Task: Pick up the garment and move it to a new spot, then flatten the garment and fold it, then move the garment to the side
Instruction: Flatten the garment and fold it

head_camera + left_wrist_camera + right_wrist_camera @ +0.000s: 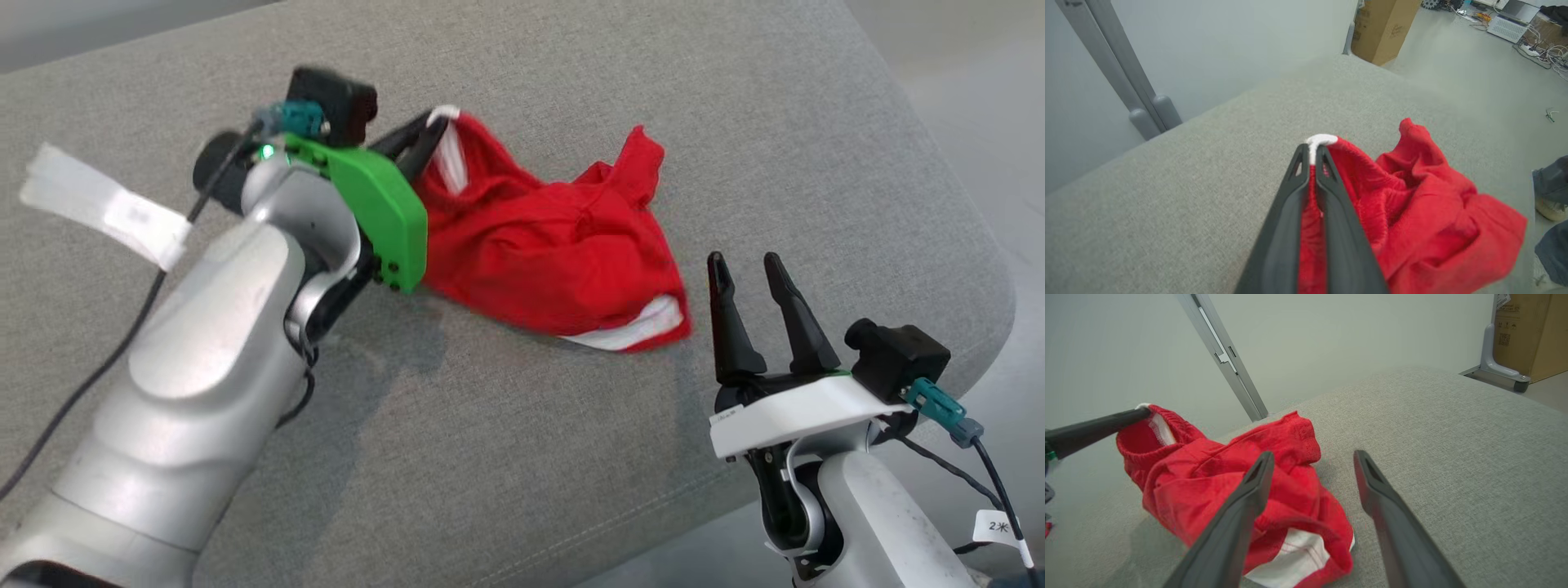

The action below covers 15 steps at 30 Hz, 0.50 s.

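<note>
**Left tool** (pixel 1312 149): the two dark fingers are together, clamped on the white band (pixel 1322 139) at one edge of the red garment (pixel 1425 212). You hold the cloth by this one point. The pinched edge is raised, and the rest lies on the cushion.

**Garment axis:** from the clamped tips the long axis runs away to the tool's right, toward your right tool (pixel 744 265). The bulk lies between the two tools. Any lift will likely leave this mass trailing from the clamped band, so judge your clearance from the low end.

**Free end:** a white hem (pixel 645 327) marks the end furthest from the left tool. The right tool stands just beside it without touching, fingers apart and empty. It is the nearer arm for a second hold.

**Material:** a soft, limp knit, gathered like elastic near the clamped edge and crumpled into deep folds. It looks like a pair of shorts, though the folds hide the outline.

**Support:** a grey upholstered cushion (pixel 506 457) with a coarse weave and a rounded edge.

**Beyond the tips:** a cardboard box (pixel 1384 28) stands on the floor, well apart.
</note>
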### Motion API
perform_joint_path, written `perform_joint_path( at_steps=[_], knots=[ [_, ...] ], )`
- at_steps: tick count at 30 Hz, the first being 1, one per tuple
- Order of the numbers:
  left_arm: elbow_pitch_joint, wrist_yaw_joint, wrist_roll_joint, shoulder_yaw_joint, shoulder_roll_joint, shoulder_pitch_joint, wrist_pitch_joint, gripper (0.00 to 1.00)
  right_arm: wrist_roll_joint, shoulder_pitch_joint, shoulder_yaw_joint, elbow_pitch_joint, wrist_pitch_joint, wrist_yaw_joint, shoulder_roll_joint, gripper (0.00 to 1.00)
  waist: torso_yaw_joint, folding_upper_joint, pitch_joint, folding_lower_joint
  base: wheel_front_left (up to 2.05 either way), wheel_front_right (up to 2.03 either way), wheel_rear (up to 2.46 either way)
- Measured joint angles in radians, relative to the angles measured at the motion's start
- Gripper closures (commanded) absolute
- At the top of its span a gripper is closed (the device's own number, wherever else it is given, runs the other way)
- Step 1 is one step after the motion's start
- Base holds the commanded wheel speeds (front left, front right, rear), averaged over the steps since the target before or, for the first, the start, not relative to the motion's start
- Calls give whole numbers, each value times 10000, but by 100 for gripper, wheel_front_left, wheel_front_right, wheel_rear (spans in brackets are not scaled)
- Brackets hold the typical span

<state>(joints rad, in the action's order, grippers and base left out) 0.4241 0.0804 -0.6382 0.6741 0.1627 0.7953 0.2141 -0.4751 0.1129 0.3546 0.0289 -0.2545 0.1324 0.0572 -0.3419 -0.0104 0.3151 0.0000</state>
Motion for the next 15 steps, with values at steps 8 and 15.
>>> perform_joint_path(
  at_steps=[8, 15],
  knots=[
    [-1465, 144, 525, -167, -314, 1790, -591, 100, 2, -31, -17, 142, 0, 0, -6, 0, 197, 0, -429, 0, 0, 0, 0],
    [-2165, 215, 548, 155, -959, 2249, -834, 100, 2, -221, 35, 284, 0, -2, -6, 0, 274, 0, -916, 0, 0, 0, 0]
  ],
)
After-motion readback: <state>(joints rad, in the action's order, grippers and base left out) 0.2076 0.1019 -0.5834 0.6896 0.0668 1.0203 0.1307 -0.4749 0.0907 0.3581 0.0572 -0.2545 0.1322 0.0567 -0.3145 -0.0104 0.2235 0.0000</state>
